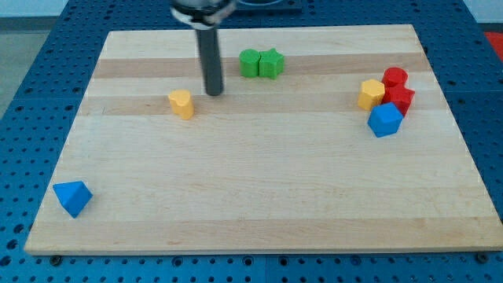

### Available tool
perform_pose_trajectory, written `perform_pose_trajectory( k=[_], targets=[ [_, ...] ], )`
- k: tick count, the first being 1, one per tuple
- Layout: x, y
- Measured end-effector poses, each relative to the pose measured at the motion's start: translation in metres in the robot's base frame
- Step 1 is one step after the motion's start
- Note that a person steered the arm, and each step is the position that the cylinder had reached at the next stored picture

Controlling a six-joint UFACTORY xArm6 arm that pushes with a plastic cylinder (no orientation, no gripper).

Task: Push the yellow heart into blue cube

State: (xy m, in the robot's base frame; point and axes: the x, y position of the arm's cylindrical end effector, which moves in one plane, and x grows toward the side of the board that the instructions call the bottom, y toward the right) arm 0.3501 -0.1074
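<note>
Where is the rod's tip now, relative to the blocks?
My tip stands in the upper left-centre of the camera view, just right of and slightly above the lone yellow block, not touching it, and below-left of the two green blocks.

I see two green blocks (261,63) touching side by side near the table's (251,196) top edge. Two red blocks (397,89) huddle by the right edge. A blue pyramid-like block (72,196) sits in the bottom-left corner.

Lab bench: wooden board (259,196) on blue pegboard (31,94).
</note>
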Motion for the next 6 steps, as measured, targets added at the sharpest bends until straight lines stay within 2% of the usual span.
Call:
perform_pose_trajectory(
  k=[2,3,4,5,6],
  targets=[
    [0.009,-0.117],
    [0.040,-0.092],
    [0.042,-0.007],
    [0.042,0.045],
    [0.042,0.008]
  ],
)
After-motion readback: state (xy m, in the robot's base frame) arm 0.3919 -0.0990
